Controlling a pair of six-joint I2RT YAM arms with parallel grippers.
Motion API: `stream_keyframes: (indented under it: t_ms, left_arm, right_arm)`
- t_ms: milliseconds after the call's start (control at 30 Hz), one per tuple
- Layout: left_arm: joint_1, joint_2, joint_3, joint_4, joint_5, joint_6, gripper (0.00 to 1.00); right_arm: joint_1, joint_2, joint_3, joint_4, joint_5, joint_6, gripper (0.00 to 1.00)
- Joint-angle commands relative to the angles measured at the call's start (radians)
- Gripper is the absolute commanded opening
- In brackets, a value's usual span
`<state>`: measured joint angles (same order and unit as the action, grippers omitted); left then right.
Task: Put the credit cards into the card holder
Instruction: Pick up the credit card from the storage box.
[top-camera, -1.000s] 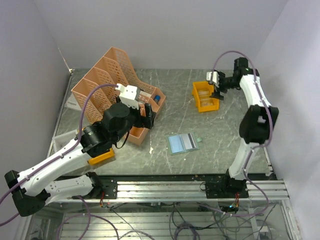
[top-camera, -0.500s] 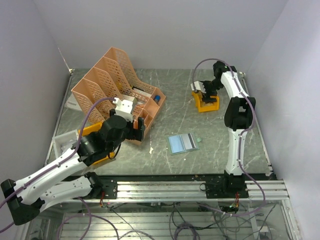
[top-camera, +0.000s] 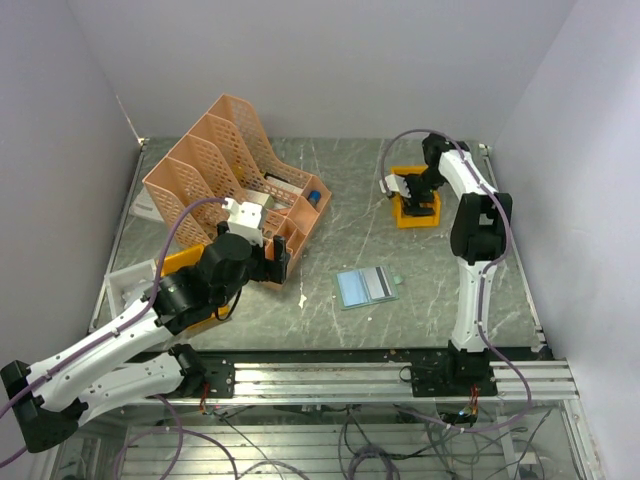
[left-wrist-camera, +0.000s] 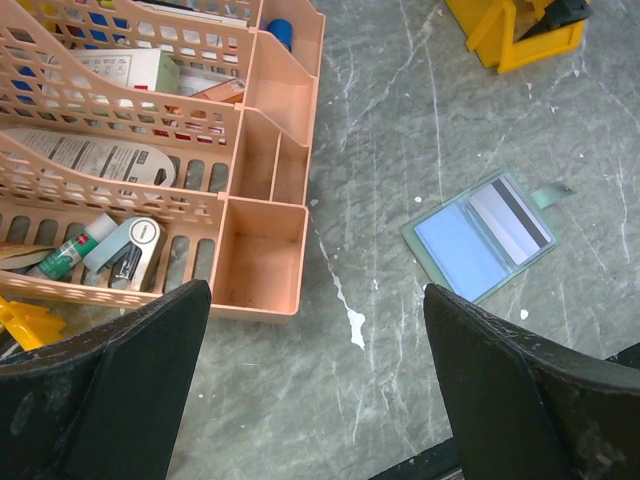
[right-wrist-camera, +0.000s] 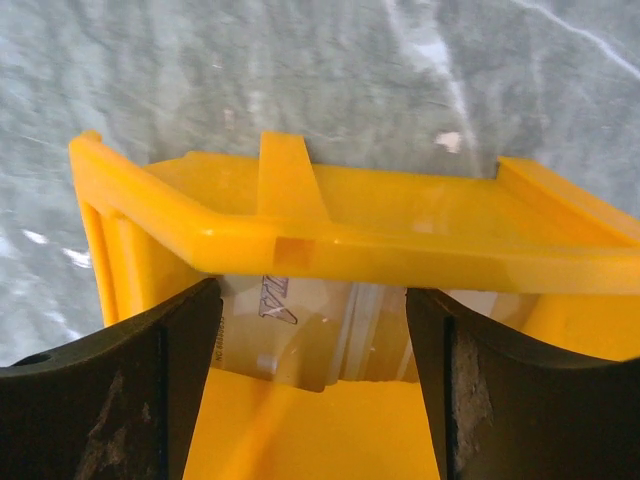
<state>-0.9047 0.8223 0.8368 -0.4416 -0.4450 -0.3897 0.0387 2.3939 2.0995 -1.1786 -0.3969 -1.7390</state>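
In the yellow bin (right-wrist-camera: 400, 240), credit cards (right-wrist-camera: 300, 335), just ahead of spread right pincer (right-wrist-camera: 312, 310)

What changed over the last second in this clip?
The right gripper dipped down into the yellow bin, jaws open. The left gripper drew back toward the near edge, open. Nothing taken or released. The card holder and file rack stayed put.
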Motion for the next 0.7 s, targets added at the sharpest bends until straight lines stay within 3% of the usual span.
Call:
stream_keyframes:
  t_ms: [0,267,400,533,667]
  left_arm:
    - [0.006,-0.007,-0.007,0.036,0.001,-0.011,0.99]
    - [0.006,-0.011,-0.008,0.045,0.023,-0.015,1.00]
    - [0.006,-0.015,-0.027,0.075,0.049,-0.026,1.00]
    - [0.007,-0.002,-0.042,0.111,0.075,-0.039,1.00]
    - [0.007,0.013,-0.043,0.130,0.095,-0.046,0.99]
  right_arm:
    - [0.028,-0.078,-0.155,0.023,-0.004,0.022,0.75]
    - [0.040,-0.149,-0.272,0.030,-0.074,0.140,0.70]
    - [0.040,-0.223,-0.392,0.157,-0.035,0.251,0.67]
    - [0.014,-0.200,-0.355,0.139,-0.006,0.273,0.68]
    - [0.007,-0.175,-0.325,0.071,-0.020,0.230,0.61]
